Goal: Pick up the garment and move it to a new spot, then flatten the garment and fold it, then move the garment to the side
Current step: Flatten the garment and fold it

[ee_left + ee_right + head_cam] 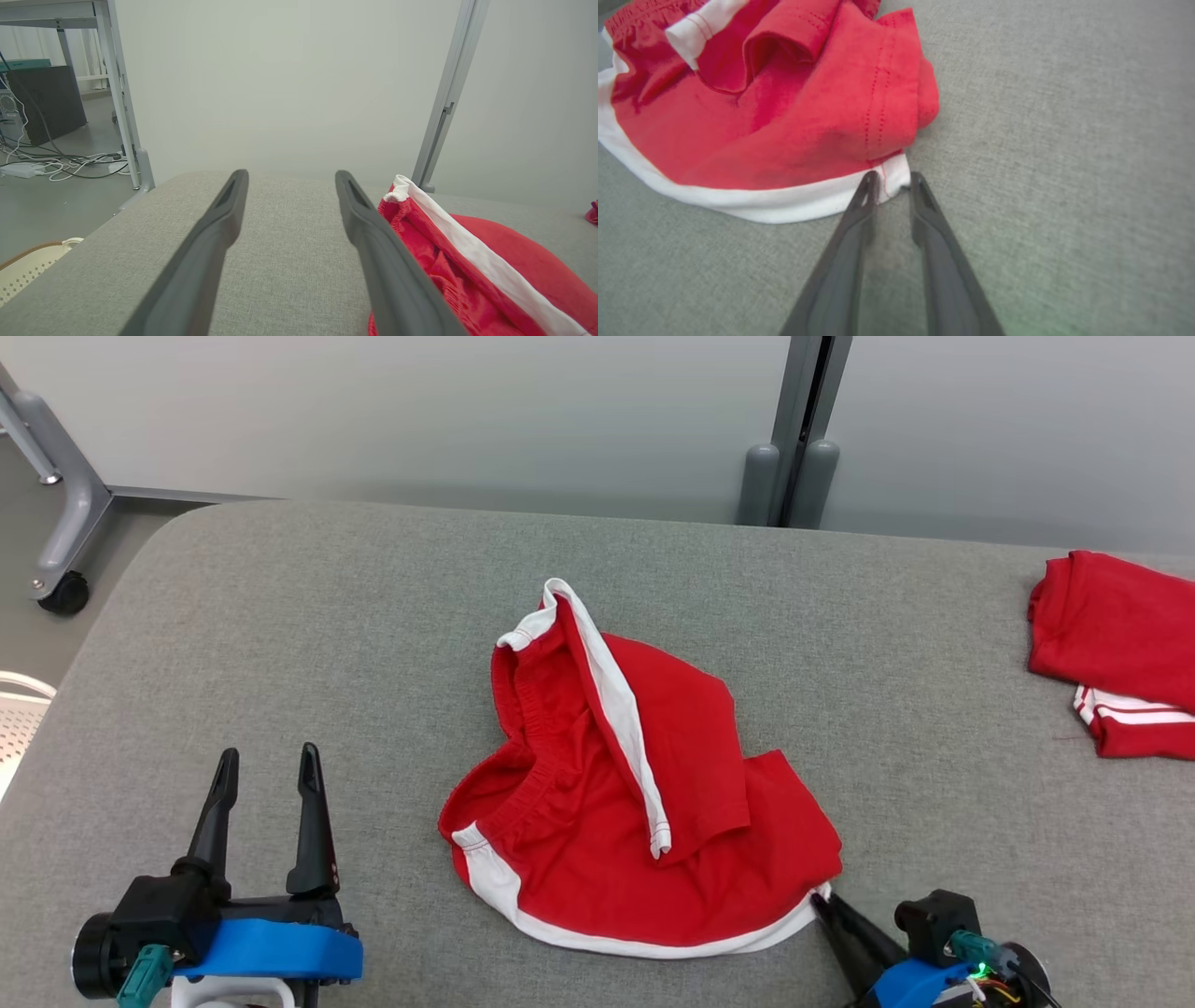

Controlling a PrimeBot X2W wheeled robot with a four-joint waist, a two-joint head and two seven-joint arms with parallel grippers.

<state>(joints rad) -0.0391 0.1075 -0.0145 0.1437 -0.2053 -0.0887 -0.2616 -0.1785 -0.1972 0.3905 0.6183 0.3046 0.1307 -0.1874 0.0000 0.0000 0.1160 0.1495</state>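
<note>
Right jaws, half-closed, straddle the garment (784,116) at its white hem corner (893,181); whether they grip, I cannot tell. Left jaws spread wide, empty.

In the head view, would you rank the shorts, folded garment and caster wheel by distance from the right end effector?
1. Red shorts, centre, at the right end effector.
2. Folded red garment, far right.
3. Caster wheel, far left.

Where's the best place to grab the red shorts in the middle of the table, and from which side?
Take the white-edged hem corner of the shorts nearest the robot's right. It sticks out flat on the table as a thin, free point, so come in low from that side. The right gripper has a fingertip on each side of it.
</note>
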